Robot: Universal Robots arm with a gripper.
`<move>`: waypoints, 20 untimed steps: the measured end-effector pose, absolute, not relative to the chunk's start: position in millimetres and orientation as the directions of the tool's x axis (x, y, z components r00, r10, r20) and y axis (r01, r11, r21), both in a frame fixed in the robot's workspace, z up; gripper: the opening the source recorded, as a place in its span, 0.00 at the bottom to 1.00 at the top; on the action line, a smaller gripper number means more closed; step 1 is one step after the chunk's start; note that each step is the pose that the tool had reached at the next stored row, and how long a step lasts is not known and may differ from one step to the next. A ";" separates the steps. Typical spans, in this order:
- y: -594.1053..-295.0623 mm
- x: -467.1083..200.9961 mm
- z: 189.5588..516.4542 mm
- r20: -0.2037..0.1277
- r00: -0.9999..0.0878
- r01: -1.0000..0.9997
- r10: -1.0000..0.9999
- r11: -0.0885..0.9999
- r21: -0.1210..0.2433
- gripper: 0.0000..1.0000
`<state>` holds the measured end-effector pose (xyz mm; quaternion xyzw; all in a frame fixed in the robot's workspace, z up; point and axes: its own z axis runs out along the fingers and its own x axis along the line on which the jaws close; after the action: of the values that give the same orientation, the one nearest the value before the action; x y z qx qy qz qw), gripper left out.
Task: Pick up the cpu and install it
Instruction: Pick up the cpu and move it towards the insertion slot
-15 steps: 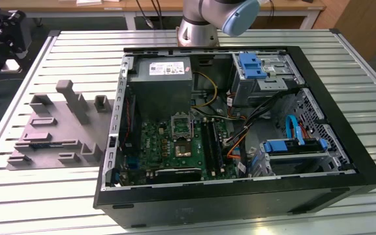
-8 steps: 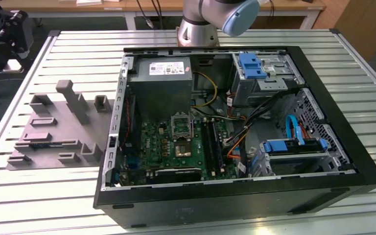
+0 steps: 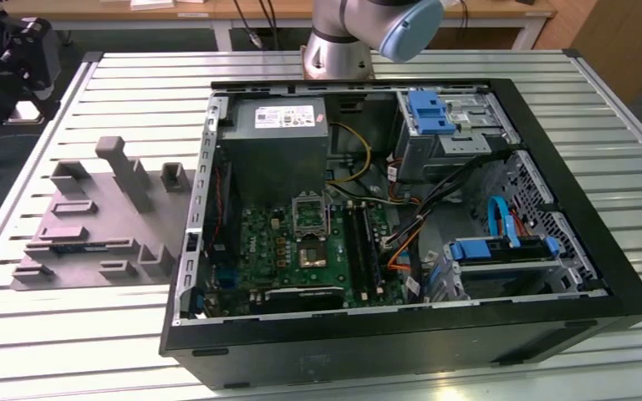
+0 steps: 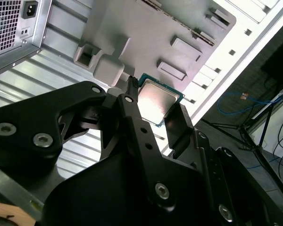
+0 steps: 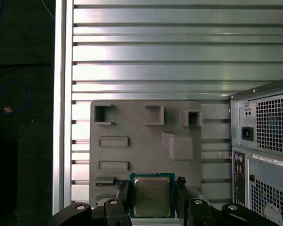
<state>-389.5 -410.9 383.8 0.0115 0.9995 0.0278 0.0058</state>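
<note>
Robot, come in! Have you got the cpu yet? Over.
Robot hand shut on the cpu. Held up above the grey tray. Beside that, the computer case.

Bright, even light glares off the slatted table (image 5: 179, 66) and the cpu (image 4: 156, 101), with soft shadows.

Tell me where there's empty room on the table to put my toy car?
Bare table slats lie by the grey tray at the exterior view's lower left, and right of the computer case. Crowded: blocks on the tray, cables filling the case. The gripper holds the cpu.
</note>
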 end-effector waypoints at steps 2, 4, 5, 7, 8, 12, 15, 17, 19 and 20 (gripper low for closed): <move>-410.9 -388.7 383.8 -0.011 -1.000 0.023 0.023 0.998 0.056 0.47; -410.9 -387.7 383.8 -0.011 -1.000 0.023 0.023 0.998 0.056 0.47; -410.9 -387.3 383.8 -0.011 -1.000 0.023 0.023 0.998 0.056 0.47; -410.9 -386.1 383.8 -0.011 -1.000 0.023 0.023 0.998 0.056 0.47; -410.9 -385.5 383.8 -0.011 -1.000 0.023 0.023 0.998 0.056 0.47; -410.9 -383.1 383.8 -0.011 -1.000 0.023 0.023 0.998 0.056 0.47; -410.9 -381.2 383.8 -0.011 -1.000 0.023 0.023 0.998 0.056 0.47; -410.9 -379.9 383.8 -0.011 -1.000 0.023 0.023 0.998 0.056 0.47; -410.9 -378.5 383.8 -0.011 -1.000 0.023 0.023 0.998 0.056 0.47; -410.9 -377.9 383.8 -0.011 -1.000 0.023 0.023 0.998 0.056 0.47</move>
<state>-377.9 -410.9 383.8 0.0115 0.9995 0.0278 0.0057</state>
